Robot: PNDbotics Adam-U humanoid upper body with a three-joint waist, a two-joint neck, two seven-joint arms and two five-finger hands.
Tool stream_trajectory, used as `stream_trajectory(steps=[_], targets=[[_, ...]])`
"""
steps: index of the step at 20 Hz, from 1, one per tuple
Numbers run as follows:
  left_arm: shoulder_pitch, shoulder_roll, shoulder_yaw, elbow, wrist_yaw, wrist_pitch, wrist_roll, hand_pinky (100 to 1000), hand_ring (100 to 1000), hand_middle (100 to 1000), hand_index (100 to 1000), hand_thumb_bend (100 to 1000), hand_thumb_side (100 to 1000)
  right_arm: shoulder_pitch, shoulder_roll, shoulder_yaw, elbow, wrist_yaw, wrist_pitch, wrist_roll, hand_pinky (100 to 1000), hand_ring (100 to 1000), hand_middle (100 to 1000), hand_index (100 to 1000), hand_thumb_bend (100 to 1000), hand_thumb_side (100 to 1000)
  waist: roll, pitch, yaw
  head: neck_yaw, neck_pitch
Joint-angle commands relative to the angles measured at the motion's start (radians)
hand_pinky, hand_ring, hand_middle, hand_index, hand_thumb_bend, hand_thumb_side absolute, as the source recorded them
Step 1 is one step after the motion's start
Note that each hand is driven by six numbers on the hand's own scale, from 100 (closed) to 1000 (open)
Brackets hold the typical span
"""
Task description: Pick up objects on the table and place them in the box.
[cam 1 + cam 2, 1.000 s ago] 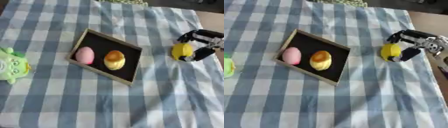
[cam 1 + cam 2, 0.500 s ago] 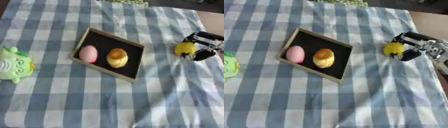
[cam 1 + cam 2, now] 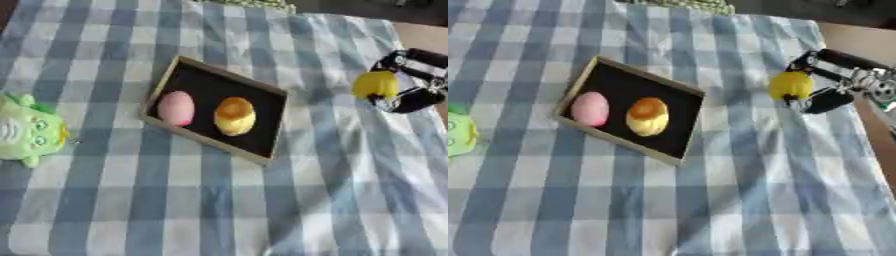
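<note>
A shallow black box with a wooden rim [image 3: 186, 63] lies tilted in the middle of the checked cloth. Inside it are a pink egg-shaped thing [image 3: 176, 108] and a yellow-orange bun-like thing [image 3: 234, 115]. At the right edge my right hand [image 3: 829, 98] has its fingers and thumb curled round a yellow round object [image 3: 790, 85], just above the cloth. A green plush toy [image 3: 26, 131] lies at the far left of the table. My left hand shows in no view.
The blue and white checked cloth [image 3: 219, 200] covers the table, with open cloth in front of the box. The table's right edge and bare floor [image 3: 859, 40] lie just beyond my right hand. A green patterned thing [image 3: 249, 4] shows at the far edge.
The whole picture has shifted as the head moved. My right hand keeps its hold on the yellow object near the right edge; the box and its contents stay put.
</note>
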Motion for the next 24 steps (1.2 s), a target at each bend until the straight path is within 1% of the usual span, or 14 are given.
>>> stream_trajectory(steps=[1,3,6,10,13,15,16,18,21,24], targets=[[-0.006,0.021,0.003,-0.015,-0.001,-0.002,-0.001,950,753,707,800,100,620,-0.033,-0.067,-0.026,-0.091,-0.019,-0.033,-0.01,762,601,485,636,100,100,0.009,-0.027,-0.002,-0.002,-0.003],[-0.007,0.024,0.001,-0.015,0.0,-0.002,-0.003,950,753,707,800,100,618,-0.067,-0.074,-0.015,-0.139,-0.034,-0.054,-0.009,761,596,483,635,105,100,0.009,-0.03,0.002,-0.006,0.001],[-0.011,0.028,-0.003,-0.015,0.002,-0.005,-0.008,950,754,707,800,100,614,-0.131,-0.073,0.021,-0.209,-0.06,-0.049,0.017,759,594,486,639,116,100,0.009,-0.034,0.009,-0.017,0.004],[-0.017,0.031,-0.011,-0.015,0.006,-0.007,-0.017,949,755,708,800,100,609,-0.22,-0.031,0.09,-0.298,-0.061,-0.009,0.069,762,602,497,651,126,100,0.008,-0.039,0.023,-0.033,0.009],[-0.02,0.035,-0.015,-0.015,0.008,-0.009,-0.022,949,755,709,801,100,605,-0.288,0.022,0.141,-0.34,-0.028,0.029,0.111,762,610,506,657,151,100,0.007,-0.043,0.033,-0.043,0.013],[-0.022,0.04,-0.017,-0.015,0.008,-0.012,-0.024,949,756,710,801,100,599,-0.333,0.063,0.179,-0.339,-0.001,0.043,0.139,763,610,508,659,147,100,0.007,-0.046,0.041,-0.053,0.018],[-0.024,0.043,-0.017,-0.015,0.008,-0.014,-0.025,948,756,710,801,100,592,-0.356,0.086,0.194,-0.329,0.011,0.046,0.153,765,610,508,660,135,100,0.008,-0.047,0.044,-0.058,0.02],[-0.029,0.05,-0.018,-0.015,0.008,-0.02,-0.026,947,757,711,802,100,584,-0.401,0.13,0.215,-0.298,0.025,0.046,0.179,768,614,512,664,141,100,0.01,-0.049,0.051,-0.066,0.021],[-0.035,0.061,-0.019,-0.015,0.007,-0.031,-0.026,946,757,712,802,100,572,-0.469,0.197,0.246,-0.242,0.061,0.03,0.211,770,623,522,672,165,100,0.014,-0.051,0.06,-0.075,0.021],[-0.039,0.065,-0.018,-0.015,0.008,-0.041,-0.026,945,758,712,801,100,567,-0.534,0.262,0.283,-0.179,0.1,0.014,0.244,773,629,528,677,162,100,0.016,-0.051,0.065,-0.079,0.022]])
